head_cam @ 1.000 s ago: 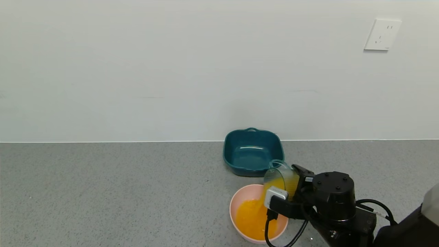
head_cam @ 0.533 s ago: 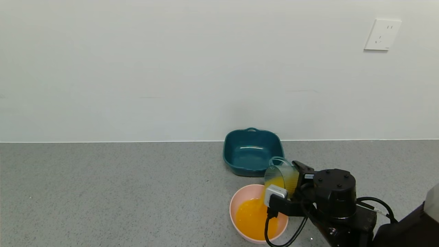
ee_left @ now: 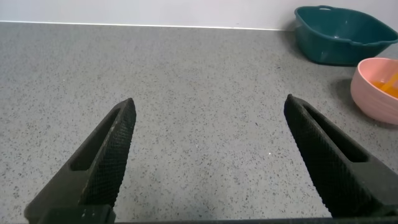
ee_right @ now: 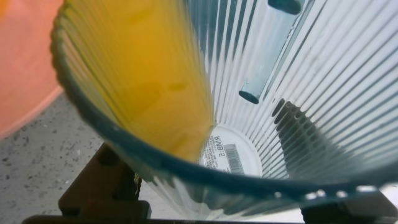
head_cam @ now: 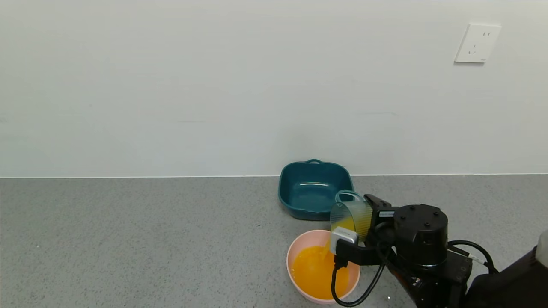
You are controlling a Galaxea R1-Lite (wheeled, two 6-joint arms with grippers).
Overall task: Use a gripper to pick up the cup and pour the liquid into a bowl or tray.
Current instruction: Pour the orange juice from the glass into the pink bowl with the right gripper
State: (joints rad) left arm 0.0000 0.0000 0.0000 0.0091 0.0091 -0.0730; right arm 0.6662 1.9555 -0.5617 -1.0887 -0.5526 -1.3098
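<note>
My right gripper (head_cam: 369, 220) is shut on the ribbed blue-grey cup (head_cam: 352, 215) and holds it tipped over the pink bowl (head_cam: 299, 246) at the front of the counter. Orange liquid (head_cam: 314, 273) runs from the cup's lower edge and fills the bowl's bottom. In the right wrist view the cup (ee_right: 298, 93) fills the frame, with liquid (ee_right: 149, 74) along one side and the bowl (ee_right: 25, 68) behind it. My left gripper (ee_left: 208, 155) is open and empty well above the bare counter, away from the bowl (ee_left: 373, 93).
A dark teal square dish (head_cam: 316, 188) with a loop handle stands just behind the bowl, against the wall; it also shows in the left wrist view (ee_left: 342, 34). The grey speckled counter (head_cam: 128, 239) stretches to the left. A wall socket (head_cam: 477, 42) is at upper right.
My right gripper has risen slightly and tipped the cup further. Less liquid is in the cup and more lies in the bowl.
</note>
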